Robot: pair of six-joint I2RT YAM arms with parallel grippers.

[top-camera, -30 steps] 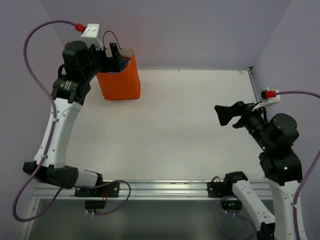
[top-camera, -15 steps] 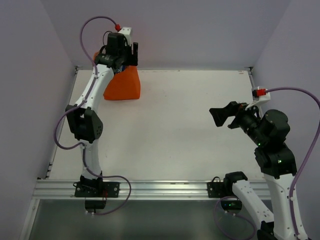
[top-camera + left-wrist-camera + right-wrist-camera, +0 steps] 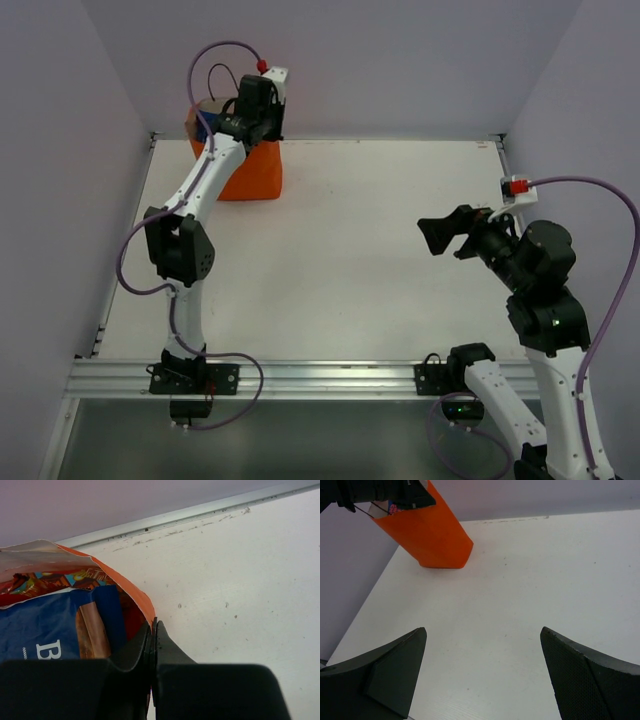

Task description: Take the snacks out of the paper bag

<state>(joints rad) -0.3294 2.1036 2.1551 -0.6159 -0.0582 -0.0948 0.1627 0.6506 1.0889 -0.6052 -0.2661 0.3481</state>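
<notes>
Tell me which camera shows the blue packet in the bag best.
Left wrist: the blue packet sits close up inside the paper bag, with some lettering visible. Top external shows only a blue sliver at the bag's mouth; right wrist shows a tiny distant patch.

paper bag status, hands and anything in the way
Left hand shut on paper bag rim. Right hand open, empty, above table. Snacks inside, blue packet showing. Nothing seen in the way.

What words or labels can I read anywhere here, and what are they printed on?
"B": a white letter, the rest cut off, on the blue packet inside the paper bag.
Print on the colourful packet behind it: too blurred to read.
No other text shows.
</notes>
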